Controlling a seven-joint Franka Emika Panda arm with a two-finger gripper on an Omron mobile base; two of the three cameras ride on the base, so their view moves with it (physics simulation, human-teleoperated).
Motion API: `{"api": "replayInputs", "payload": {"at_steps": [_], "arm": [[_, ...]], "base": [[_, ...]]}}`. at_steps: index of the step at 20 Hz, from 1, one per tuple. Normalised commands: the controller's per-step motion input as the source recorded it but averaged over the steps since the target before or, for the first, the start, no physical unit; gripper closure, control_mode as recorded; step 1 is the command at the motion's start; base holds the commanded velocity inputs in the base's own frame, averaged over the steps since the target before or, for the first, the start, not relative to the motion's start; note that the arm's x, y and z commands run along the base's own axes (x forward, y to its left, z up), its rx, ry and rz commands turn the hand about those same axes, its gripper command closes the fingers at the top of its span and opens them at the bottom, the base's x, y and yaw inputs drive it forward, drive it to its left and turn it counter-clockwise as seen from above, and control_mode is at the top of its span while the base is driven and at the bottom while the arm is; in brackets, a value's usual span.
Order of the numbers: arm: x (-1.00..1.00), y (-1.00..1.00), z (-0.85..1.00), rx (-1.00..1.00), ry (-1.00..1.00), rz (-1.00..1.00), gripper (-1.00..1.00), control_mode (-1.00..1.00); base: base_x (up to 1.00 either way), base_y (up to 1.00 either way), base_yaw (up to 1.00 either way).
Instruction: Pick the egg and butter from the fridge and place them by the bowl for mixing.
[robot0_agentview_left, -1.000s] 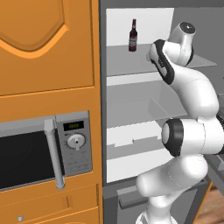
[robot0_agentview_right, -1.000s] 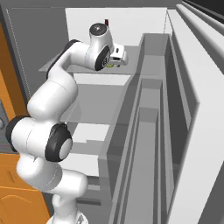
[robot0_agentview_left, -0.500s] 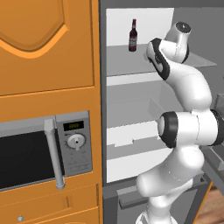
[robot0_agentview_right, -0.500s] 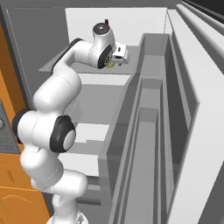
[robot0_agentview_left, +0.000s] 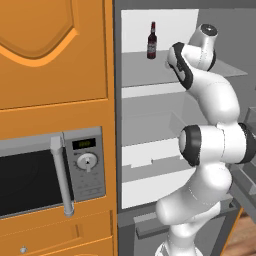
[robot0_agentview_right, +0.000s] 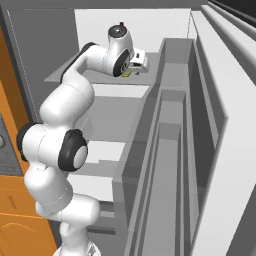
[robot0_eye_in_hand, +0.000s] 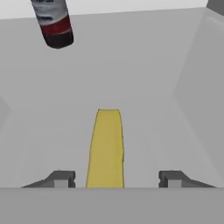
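Butter pick, top shelf of the fridge. In the hand view the butter lies flat on the shelf, its long axis running away from the hand, between the two fingertips. Clear gap shows on both sides, wider on the right than on the left. The gripper stands apart, nothing clamped yet; butter not lifted.

Judgement: the step in hand is closing on the butter.
- The stick sits left of centre between the tips. Nudge the hand toward the left finger before squeezing, or the left pad will touch first and push the stick sideways.
- Grip across the narrow width.
- The bottle stands far beyond the fingertips, to the left; lift straight up, then draw back.

Egg not made out in these views.
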Motion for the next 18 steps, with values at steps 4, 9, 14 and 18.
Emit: {"api": "replayInputs", "payload": {"at_steps": [4, 9, 14, 18], "arm": [[0.04, 0.0, -0.33, 0.0, 0.0, 0.0, 1.0, -1.0], [0.0, 0.02, -0.46, 0.0, 0.0, 0.0, 1.0, -1.0], [0.0, 0.08, -0.33, 0.0, 0.01, 0.0, 1.0, -1.0], [-0.01, 0.04, 0.1, 0.0, 0.0, 0.0, 1.0, -1.0]], "base": [[0.0, 0.0, 0.0], [0.0, 0.0, 0.0], [0.0, 0.0, 0.0], [0.0, 0.0, 0.0]]}}
